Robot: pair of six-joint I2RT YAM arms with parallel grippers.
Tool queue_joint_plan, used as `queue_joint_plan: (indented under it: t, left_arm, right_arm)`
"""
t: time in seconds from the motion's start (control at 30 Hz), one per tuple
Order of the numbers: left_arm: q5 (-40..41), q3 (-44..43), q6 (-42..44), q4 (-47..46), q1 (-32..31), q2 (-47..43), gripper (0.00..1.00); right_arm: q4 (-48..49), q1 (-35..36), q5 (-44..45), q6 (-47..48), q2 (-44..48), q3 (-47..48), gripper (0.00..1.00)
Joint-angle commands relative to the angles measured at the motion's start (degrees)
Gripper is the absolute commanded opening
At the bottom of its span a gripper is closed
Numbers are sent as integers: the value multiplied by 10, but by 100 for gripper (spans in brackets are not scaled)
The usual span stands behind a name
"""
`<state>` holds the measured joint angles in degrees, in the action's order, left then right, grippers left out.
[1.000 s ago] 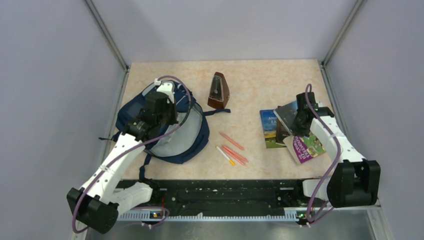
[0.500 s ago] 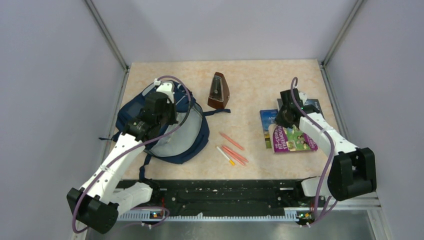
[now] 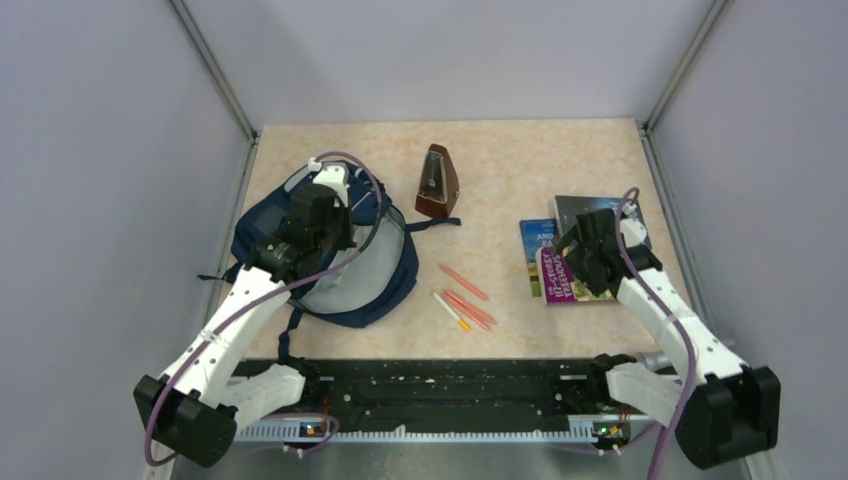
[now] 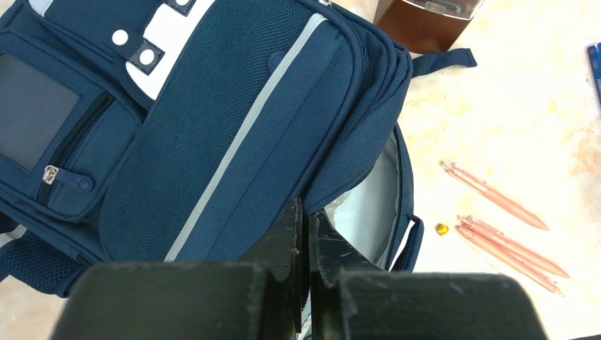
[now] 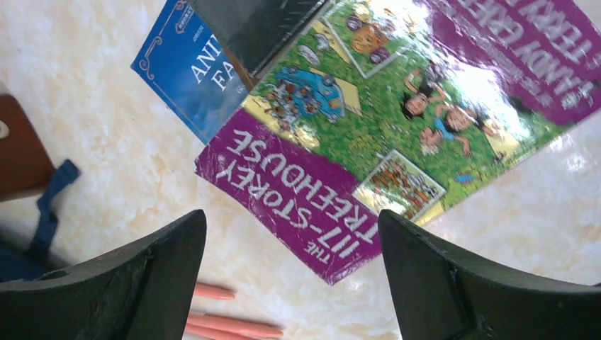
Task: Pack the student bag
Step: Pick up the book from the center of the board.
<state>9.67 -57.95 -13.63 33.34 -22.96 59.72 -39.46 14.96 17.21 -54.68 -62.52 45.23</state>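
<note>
Right gripper (image 5: 289, 234) has released the purple book (image 5: 397, 120) and hangs open over it; bag (image 3: 398, 282) lies well left, its mouth pinched by the closed left gripper (image 4: 306, 212).

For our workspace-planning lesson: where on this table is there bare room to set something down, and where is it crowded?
Free: the far strip of table behind metronome and books; the gap between those two. Crowded: left, under the student bag, and the pens beside it.
</note>
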Motion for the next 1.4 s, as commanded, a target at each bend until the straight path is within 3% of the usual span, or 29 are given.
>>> queue_joint_plan:
  t: [0.0, 0.2, 0.43, 0.9, 1.37]
  left_arm:
    - [11, -2, -5, -38, 6, -17, 0]
    - [7, -2, -6, -39, 5, -17, 0]
    - [10, -1, -7, -39, 6, -18, 0]
    - [5, 0, -8, -39, 6, -17, 0]
    - [10, -1, -8, -38, 6, -16, 0]
  right_arm:
    - [-52, 5, 31, -137, 90, -41, 89]
    - [-104, 2, 61, -216, 149, -71, 89]
    - [-92, 0, 65, -250, 153, -116, 89]
    - [60, 0, 68, -269, 178, -223, 89]
    - [185, 1, 96, -243, 160, -287, 82]
